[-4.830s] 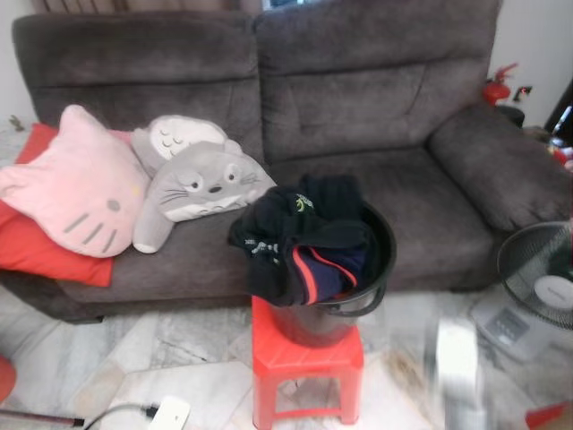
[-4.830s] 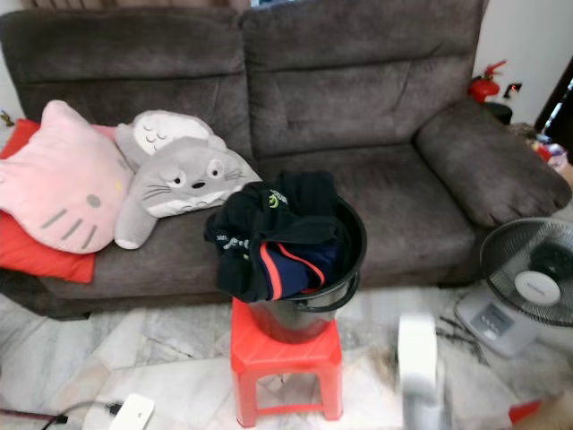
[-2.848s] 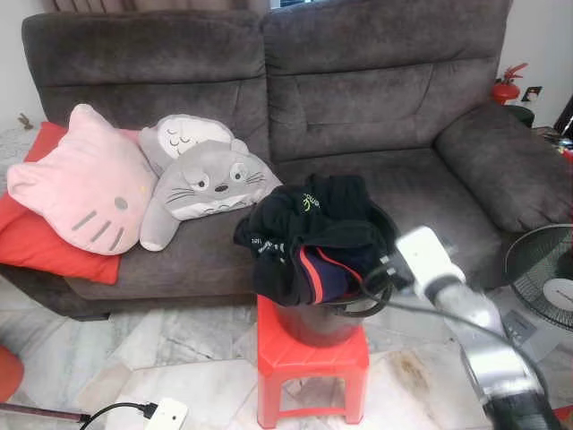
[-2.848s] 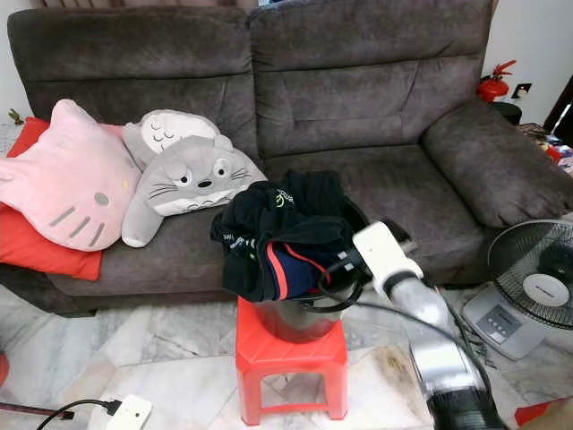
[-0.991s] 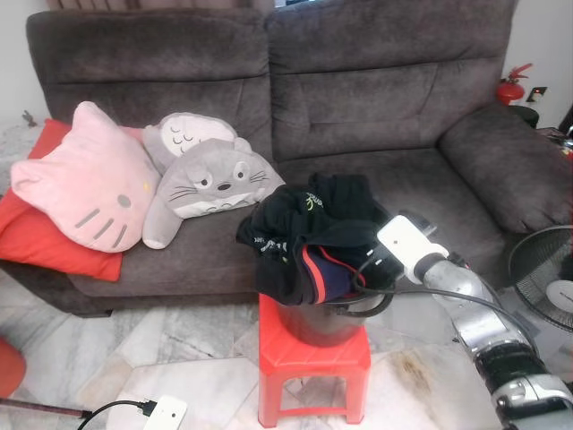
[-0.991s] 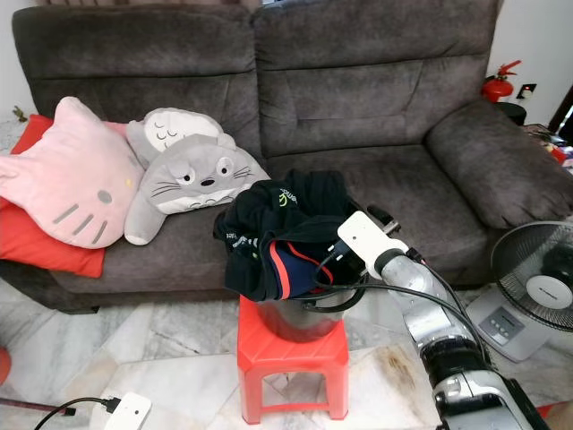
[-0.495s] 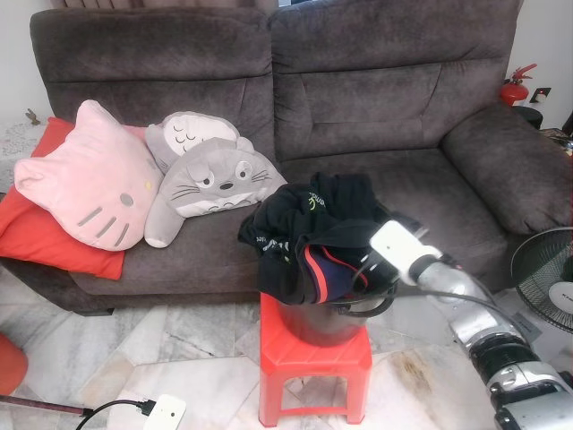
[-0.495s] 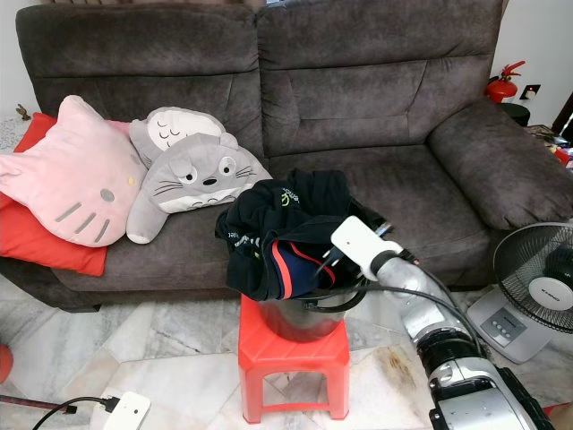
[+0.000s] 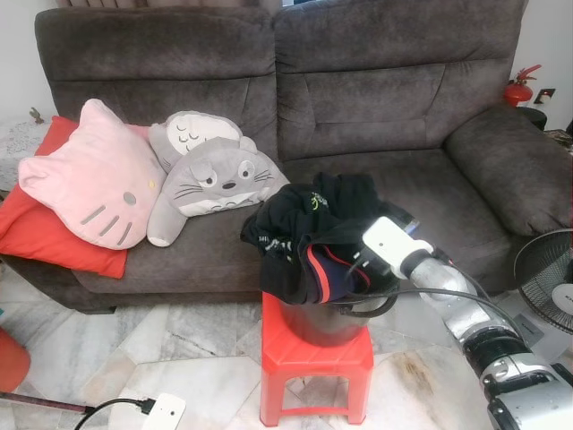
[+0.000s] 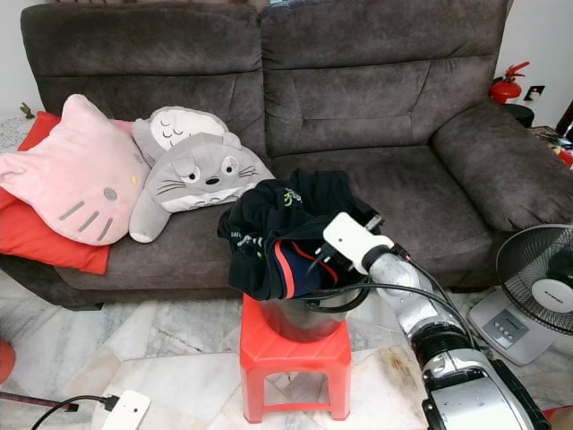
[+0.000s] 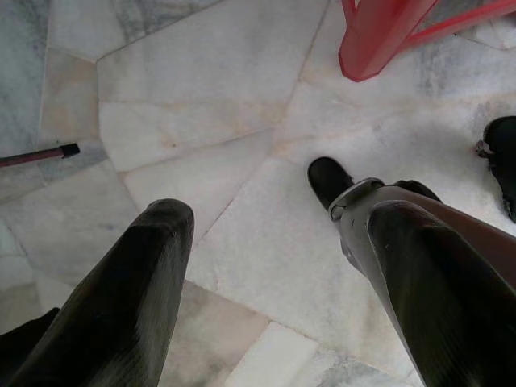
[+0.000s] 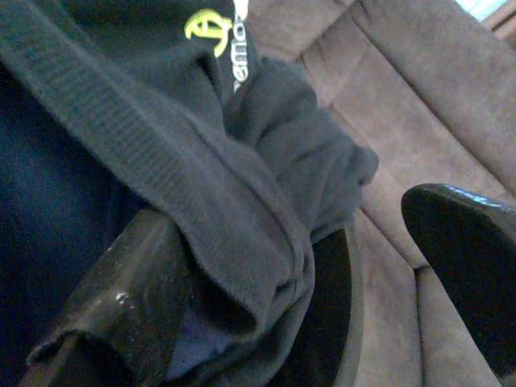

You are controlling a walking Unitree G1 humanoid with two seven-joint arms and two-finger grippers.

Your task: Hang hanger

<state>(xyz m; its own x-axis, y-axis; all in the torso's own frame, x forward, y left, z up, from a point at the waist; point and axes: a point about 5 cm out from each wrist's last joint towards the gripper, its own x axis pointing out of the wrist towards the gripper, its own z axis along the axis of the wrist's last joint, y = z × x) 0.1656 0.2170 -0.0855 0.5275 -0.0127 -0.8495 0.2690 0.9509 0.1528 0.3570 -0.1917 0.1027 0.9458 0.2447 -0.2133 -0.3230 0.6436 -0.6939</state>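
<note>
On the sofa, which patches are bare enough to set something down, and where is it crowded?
Bare: the right seat cushion between the clothes-filled bucket and the right armrest. Crowded: the left seat, covered by the pink cat pillow, grey plush and red cushion.

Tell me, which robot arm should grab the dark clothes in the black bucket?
The right gripper: its open fingers already straddle the dark clothes in the black bucket. The left gripper hangs over the marble floor.

A big brown sofa (image 9: 376, 107) holds a pink cat pillow (image 9: 85, 179) and a grey plush pillow (image 9: 210, 184) at ten o'clock. A fan (image 9: 548, 278) stands at three o'clock, and a white plug box (image 9: 157, 414) lies at seven o'clock on the floor.
</note>
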